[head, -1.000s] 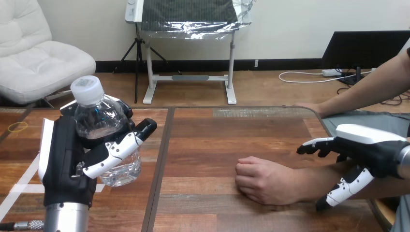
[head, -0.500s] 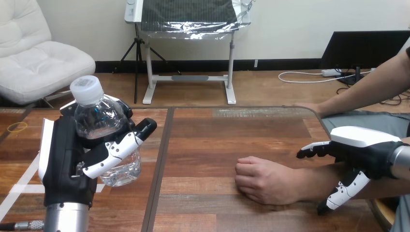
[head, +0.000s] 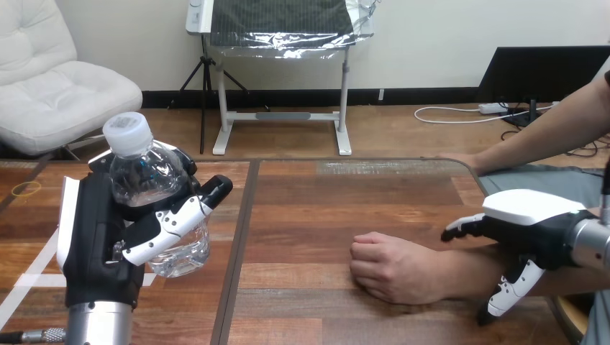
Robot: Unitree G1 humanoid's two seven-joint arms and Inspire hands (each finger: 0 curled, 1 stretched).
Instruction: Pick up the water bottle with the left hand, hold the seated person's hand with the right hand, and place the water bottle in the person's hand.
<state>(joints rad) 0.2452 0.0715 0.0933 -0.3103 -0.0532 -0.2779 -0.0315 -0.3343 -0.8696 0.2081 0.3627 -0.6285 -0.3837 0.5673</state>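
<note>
Head view: left hand (head: 97, 237) raised at left, fingers curled round upright water bottle (head: 144, 180). Right hand (head: 536, 226) spread open, straddling forearm behind person's hand (head: 392, 267), fisted on table (head: 324, 194).

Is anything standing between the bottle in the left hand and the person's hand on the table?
Nothing visible: only bare table lies between the water bottle and the person's hand, which rests as a fist.

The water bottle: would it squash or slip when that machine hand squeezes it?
The water bottle looks like thin clear plastic, so it probably dents under a firm squeeze. Its smooth wall may slip, though the left hand wraps it.
</note>
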